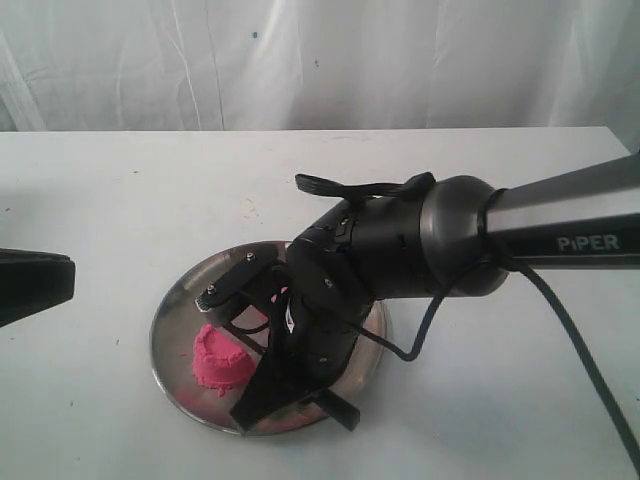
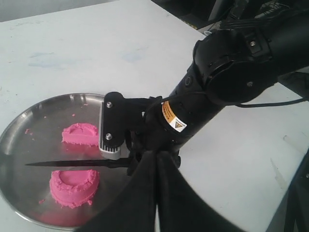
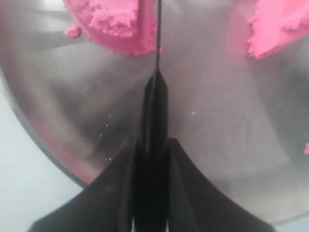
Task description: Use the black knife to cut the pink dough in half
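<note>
The pink dough lies in two half-mounds on a round metal plate [image 2: 21, 124]: one half [image 2: 79, 134] and the other half [image 2: 75, 186]. The black knife [image 2: 72, 163] lies level in the gap between them. My right gripper [image 3: 151, 159] is shut on the knife's handle [image 3: 154, 111], and the thin blade [image 3: 158, 34] runs beside one half [image 3: 111, 21]. In the exterior view the right gripper [image 1: 285, 390] hangs over the plate [image 1: 165, 350] and covers one half; the other half [image 1: 222, 360] shows. My left gripper [image 2: 157, 193] is shut and holds nothing, off to the plate's left [image 1: 60, 280].
Tiny pink crumbs [image 2: 26, 131] dot the plate. The right arm's black cable [image 1: 560, 310] trails across the white table [image 1: 120, 190]. A white curtain [image 1: 320, 60] hangs behind. The table's edge [image 2: 294, 174] runs near the left wrist.
</note>
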Robot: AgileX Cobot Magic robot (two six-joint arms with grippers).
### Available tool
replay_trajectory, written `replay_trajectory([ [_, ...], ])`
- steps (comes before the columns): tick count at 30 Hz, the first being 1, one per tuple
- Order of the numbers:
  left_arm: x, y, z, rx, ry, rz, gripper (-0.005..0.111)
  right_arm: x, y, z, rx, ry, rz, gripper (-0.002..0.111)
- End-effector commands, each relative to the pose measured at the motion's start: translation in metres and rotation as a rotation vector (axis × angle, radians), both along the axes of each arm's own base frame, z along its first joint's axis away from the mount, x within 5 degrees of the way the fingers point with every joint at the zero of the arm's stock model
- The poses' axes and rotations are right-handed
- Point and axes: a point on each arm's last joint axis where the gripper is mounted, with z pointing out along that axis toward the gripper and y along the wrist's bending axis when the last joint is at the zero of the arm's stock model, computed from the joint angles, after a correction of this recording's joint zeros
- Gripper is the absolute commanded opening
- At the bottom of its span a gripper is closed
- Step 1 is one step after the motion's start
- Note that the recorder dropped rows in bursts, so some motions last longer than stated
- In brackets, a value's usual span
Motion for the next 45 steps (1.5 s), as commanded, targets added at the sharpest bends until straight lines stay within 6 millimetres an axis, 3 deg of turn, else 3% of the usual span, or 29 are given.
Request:
replay_trajectory([
  [1,-0.004,-0.001,0.0,-0.022,0.016,-0.019,0.0,0.015,-0.008,0.006,0.029,-0.035,-0.043,0.0],
  [9,-0.004,-0.002,0.0,-0.029,0.018,-0.021,0.0,0.022,-0.013,0.004,0.061,-0.001,-0.087,0.0],
  [16,-0.005,-0.003,0.001,-0.06,0.026,-0.028,0.0,0.02,-0.008,-0.013,0.072,0.067,-0.108,0.0],
  [27,-0.006,-0.004,0.001,-0.058,0.033,-0.039,0.0,0.024,-0.005,-0.014,0.107,0.039,-0.118,0.0],
  [29,-0.006,-0.004,0.001,-0.058,0.031,-0.038,0.0,0.024,-0.004,-0.015,0.107,0.039,-0.118,0.002],
  [33,-0.005,-0.004,0.001,-0.065,0.031,-0.036,0.0,0.024,-0.005,-0.018,0.099,0.044,-0.117,0.022],
  [35,-0.006,-0.004,0.001,-0.064,0.032,-0.038,0.0,0.024,-0.005,-0.018,0.099,0.044,-0.117,0.025],
  [39,-0.006,-0.005,0.002,-0.079,0.039,-0.047,0.0,0.024,-0.005,-0.015,0.105,0.038,-0.117,0.026],
  [45,-0.011,-0.005,0.005,-0.105,0.031,-0.059,0.0,0.022,-0.007,0.01,0.15,-0.002,-0.113,0.028],
])
